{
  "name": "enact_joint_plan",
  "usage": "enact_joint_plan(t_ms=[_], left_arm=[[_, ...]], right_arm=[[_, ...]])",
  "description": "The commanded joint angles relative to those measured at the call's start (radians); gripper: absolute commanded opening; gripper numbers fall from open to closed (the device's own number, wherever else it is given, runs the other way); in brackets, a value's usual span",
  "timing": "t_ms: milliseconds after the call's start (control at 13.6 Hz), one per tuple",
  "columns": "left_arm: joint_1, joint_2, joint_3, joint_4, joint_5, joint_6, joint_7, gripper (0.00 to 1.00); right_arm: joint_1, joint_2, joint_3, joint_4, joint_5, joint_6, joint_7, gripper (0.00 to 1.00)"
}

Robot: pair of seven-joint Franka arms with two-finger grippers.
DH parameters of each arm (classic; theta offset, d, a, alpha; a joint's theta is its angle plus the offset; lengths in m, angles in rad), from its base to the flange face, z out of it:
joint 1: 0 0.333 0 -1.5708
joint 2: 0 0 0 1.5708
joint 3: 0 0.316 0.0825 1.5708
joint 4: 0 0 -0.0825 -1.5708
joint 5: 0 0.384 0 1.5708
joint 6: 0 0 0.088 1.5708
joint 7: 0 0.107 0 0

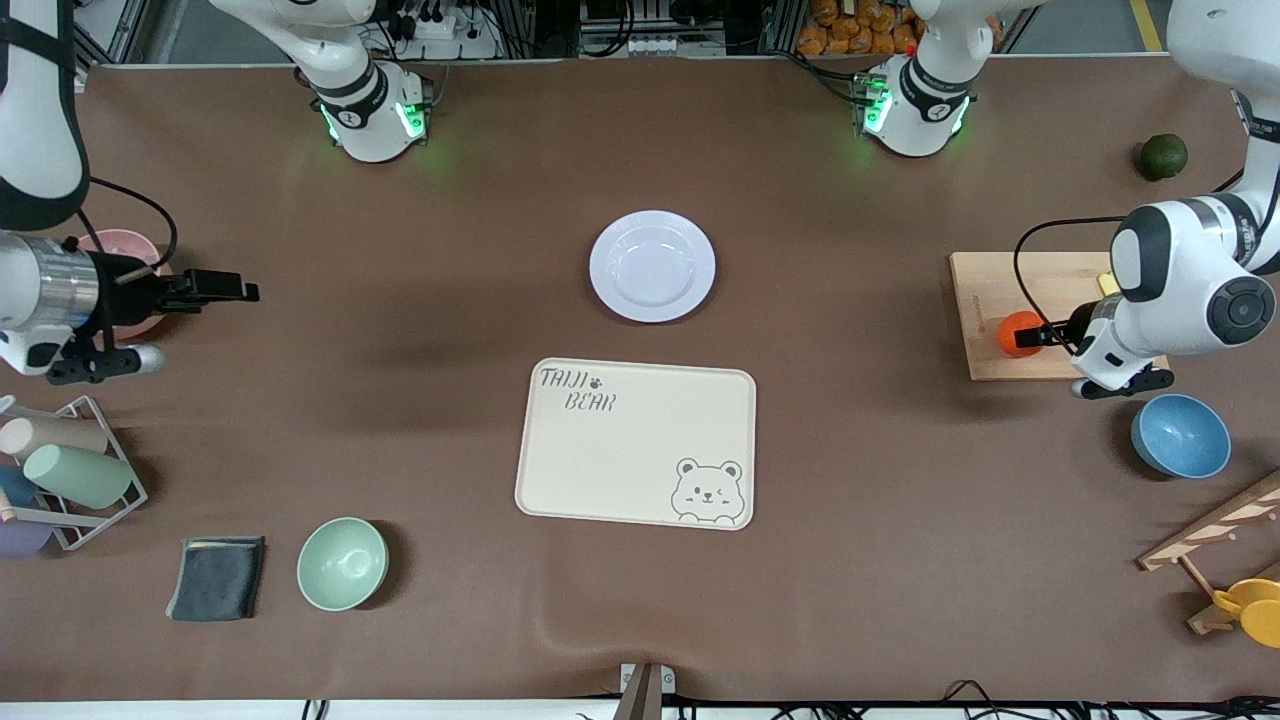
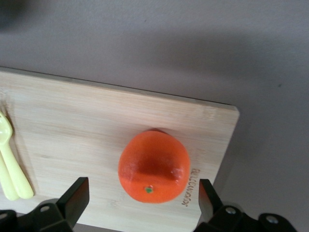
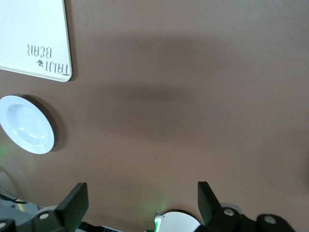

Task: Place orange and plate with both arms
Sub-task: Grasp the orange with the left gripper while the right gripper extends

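Orange (image 2: pixel 153 166) sits on cutting board (image 2: pixel 96 145), left claw (image 2: pixel 142 203) spread wide around it; looks firm, rounded, could roll, so I'd pinch mid-girth. Plate (image 1: pixel 652 265) mid-surface, glossy, slippery rim. Right claw (image 3: pixel 140 205) apart, waiting.

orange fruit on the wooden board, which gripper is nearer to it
Left. The left gripper hangs right over the small round orange fruit, open jaws straddling it. The right gripper waits over bare table at the right arm's end.

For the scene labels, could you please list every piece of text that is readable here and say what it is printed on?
"TAIJI BEAR": printed in one corner of the cream rectangular tray, which also carries a bear drawing.
Small dark lettering along the edge of the pale wooden cutting board, beside the round orange fruit: too blurred to read.
No other text is legible.
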Motion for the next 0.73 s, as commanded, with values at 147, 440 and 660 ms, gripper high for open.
enact_joint_plan(t_ms=[147, 440, 660], left_arm=[[0.014, 0.023, -0.013, -0.008, -0.005, 0.02, -0.008, 1.0], [0.016, 0.048, -0.015, -0.014, -0.049, 0.034, -0.005, 1.0], [0.017, 0.071, -0.015, -0.017, -0.049, 0.048, 0.003, 1.0]], right_arm=[[-0.04, 0.011, 0.019, -0.077, 0.159, 0.009, 0.008, 1.0], [-0.04, 0.015, 0.019, -0.181, 0.268, 0.077, -0.002, 1.0], [-0.034, 0.047, 0.022, -0.192, 0.311, 0.09, -0.004, 1.0]])
